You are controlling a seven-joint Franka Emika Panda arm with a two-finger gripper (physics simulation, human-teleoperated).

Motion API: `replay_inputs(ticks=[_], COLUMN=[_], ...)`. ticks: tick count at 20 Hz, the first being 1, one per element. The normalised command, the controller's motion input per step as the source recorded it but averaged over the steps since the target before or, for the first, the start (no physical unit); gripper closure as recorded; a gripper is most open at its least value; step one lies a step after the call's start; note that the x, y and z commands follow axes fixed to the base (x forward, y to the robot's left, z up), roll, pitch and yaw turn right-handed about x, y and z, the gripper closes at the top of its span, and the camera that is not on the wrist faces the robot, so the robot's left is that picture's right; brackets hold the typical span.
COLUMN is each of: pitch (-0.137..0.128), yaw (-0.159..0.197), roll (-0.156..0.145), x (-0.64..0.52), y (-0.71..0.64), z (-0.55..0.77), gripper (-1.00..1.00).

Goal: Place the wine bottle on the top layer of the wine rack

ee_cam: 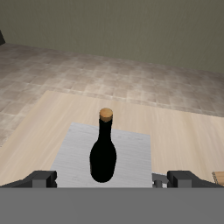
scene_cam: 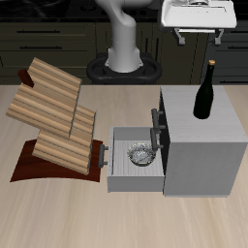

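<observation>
Tabletop cabinet's open drawer (scene_cam: pixel 131 174): bowl (scene_cam: pixel 141 154) inside.

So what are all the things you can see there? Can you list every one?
wine bottle: one, nearly black with a tan cap, standing upright on top of the grey cabinet.
wine rack: one, light-brown slatted tiers on a dark reddish-brown base, beside the open drawer.
top layer: one, light brown, tilted, nothing on it.
grey cabinet: one, grey box on the table.
drawer: one, grey, pulled open.
bowl: one, silvery, inside the drawer.
table: one, pale wood.
gripper: one, white, above and behind the bottle, fingers apart.
</observation>
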Motion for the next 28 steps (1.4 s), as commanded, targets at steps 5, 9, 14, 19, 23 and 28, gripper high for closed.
replay_inputs(ticks=[5, 9, 14, 19, 23, 28], pitch=[0.023, 0.002, 0.011, 0.0, -0.004, 0.025], yaw=[-0.054, 0.018, -0.005, 0.027, 0.011, -0.002], roll=[-0.049, 0.003, 0.004, 0.001, 0.011, -0.006], x=[0.3, 0.11, 0.23, 0.16, 0.16, 0.12], y=[-0.11, 0.0, 0.1, 0.06, 0.09, 0.03], z=[-0.04, -0.06, -0.09, -0.15, -0.11, -0.14], gripper=[-1.0, -1.0, -1.0, -1.0, -1.0, -1.0])
